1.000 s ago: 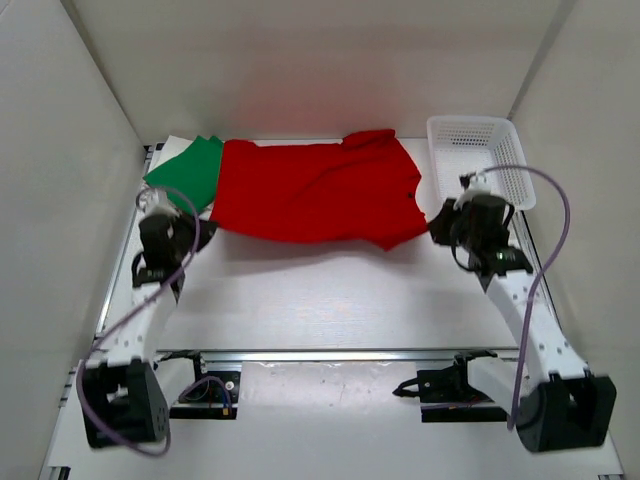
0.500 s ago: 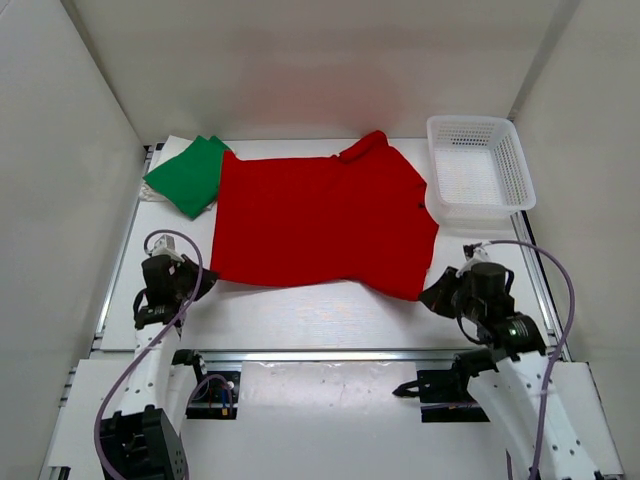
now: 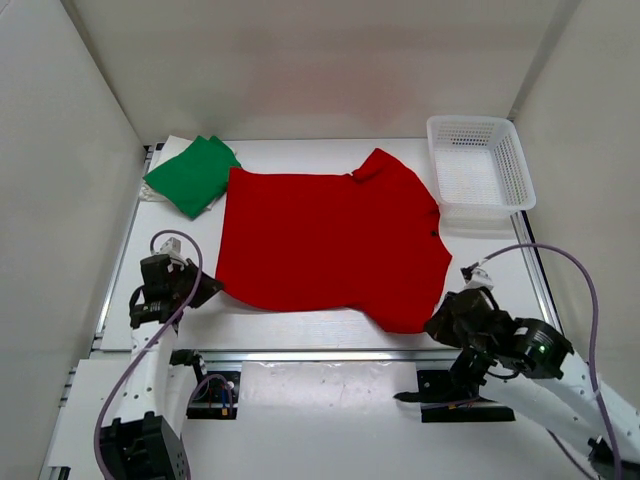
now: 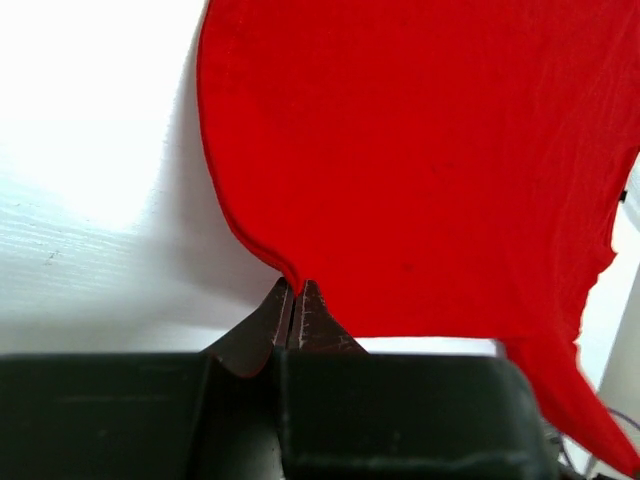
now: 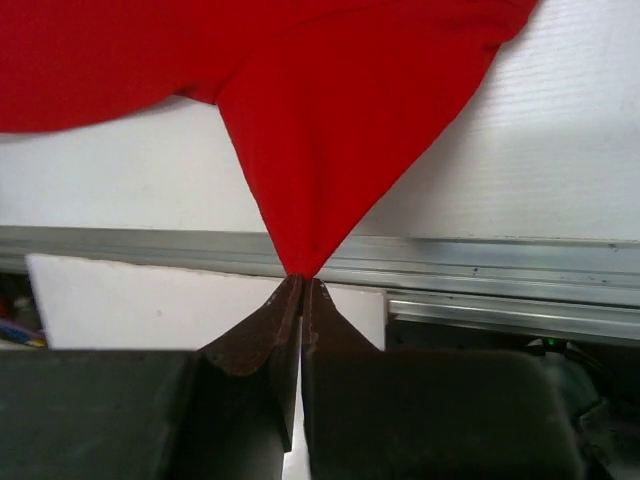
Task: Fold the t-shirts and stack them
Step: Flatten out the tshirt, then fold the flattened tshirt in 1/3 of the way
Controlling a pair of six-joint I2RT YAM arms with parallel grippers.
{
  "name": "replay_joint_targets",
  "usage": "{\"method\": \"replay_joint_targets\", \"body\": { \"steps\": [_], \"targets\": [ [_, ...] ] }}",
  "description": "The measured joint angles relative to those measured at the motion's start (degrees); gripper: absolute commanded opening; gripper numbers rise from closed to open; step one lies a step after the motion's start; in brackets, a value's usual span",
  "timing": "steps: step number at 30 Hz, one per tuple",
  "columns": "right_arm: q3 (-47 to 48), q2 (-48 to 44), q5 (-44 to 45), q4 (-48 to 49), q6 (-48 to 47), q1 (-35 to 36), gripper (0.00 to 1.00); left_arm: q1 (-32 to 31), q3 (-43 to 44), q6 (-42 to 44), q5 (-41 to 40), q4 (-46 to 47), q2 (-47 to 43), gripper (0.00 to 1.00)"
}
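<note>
Left wrist | L gripper point(image 4: 294, 292) pinches red shirt point(image 4: 420, 150) edge | R gripper point(image 5: 301, 282) pinches corner

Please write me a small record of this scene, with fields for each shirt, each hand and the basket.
red shirt: spread open in the middle of the table
green shirt: folded, far left corner, beside the red shirt
left hand: shut on the red shirt's near left edge
right hand: shut on the red shirt's near right corner
basket: far right corner
</note>
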Motion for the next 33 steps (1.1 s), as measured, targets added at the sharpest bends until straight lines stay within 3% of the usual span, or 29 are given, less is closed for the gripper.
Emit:
{"method": "replay_joint_targets", "body": {
  "steps": [4, 6, 8, 11, 13, 21, 33],
  "targets": [
    [0.0, 7.1, 9.14, 0.24, 4.68, 10.43, 0.0, 0.07, -0.02, -2.38, 0.28, 2.69, 3.48, 0.0],
    [0.02, 10.71, 11.26, 2.32, 2.43, 8.59, 0.0, -0.33, -0.02, -4.24, 0.2, 6.21, 6.4, 0.0],
    [-0.26, 13.66, 8.63, 7.85, -3.76, -1.25, 0.0, -1.11, -0.02, -6.16, 0.0, 9.86, 10.14, 0.0],
    [-2.71, 16.76, -5.38, 21.22, -15.04, -30.21, 0.0, -1.66, -0.02, -8.55, -0.26, 13.92, 14.75, 0.0],
    [-4.39, 19.54, -10.19, 26.18, -19.8, -41.68, 0.01, -1.2, 0.0, -9.64, -0.85, 16.11, 16.5, 0.0],
    [-2.12, 38.14, -15.28, 38.91, -28.59, -40.46, 0.0, -0.26, 1.62, -12.63, -2.82, 23.63, 23.65, 0.0],
    [8.24, 53.99, -16.13, 50.05, -30.91, -42.84, 0.0, -0.04, 3.58, -14.82, -5.01, 30.23, 33.53, 0.0]
  ]
}}
